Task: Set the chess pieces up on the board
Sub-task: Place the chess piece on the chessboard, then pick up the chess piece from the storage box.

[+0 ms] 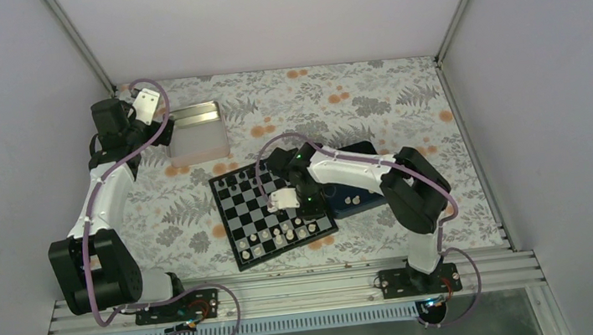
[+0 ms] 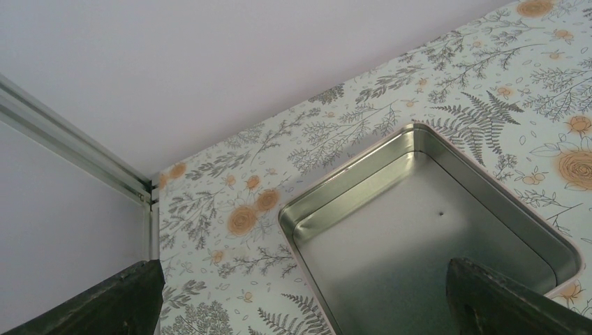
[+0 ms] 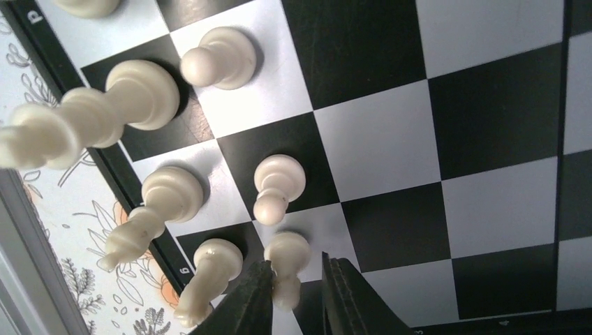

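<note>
The board (image 1: 241, 216) lies in the middle of the table, turned slightly. Several white chess pieces (image 1: 277, 235) stand along its near rows. My right gripper (image 3: 297, 279) hangs low over the board's near right part, slightly open around a white pawn (image 3: 287, 255) that stands on a light square. The left finger (image 3: 251, 293) touches the pawn. The right finger (image 3: 349, 293) stands a little off it. Other white pieces stand close by: a pawn (image 3: 277, 183) and a taller piece (image 3: 209, 269). My left gripper (image 2: 300, 300) is open and empty over the metal tin (image 2: 419, 237).
Several black pieces (image 1: 235, 179) stand along the board's far edge. A dark blue tray (image 1: 361, 194) lies right of the board, under the right arm. The silver tin (image 1: 198, 132) sits at the back left. Walls enclose the flowered table.
</note>
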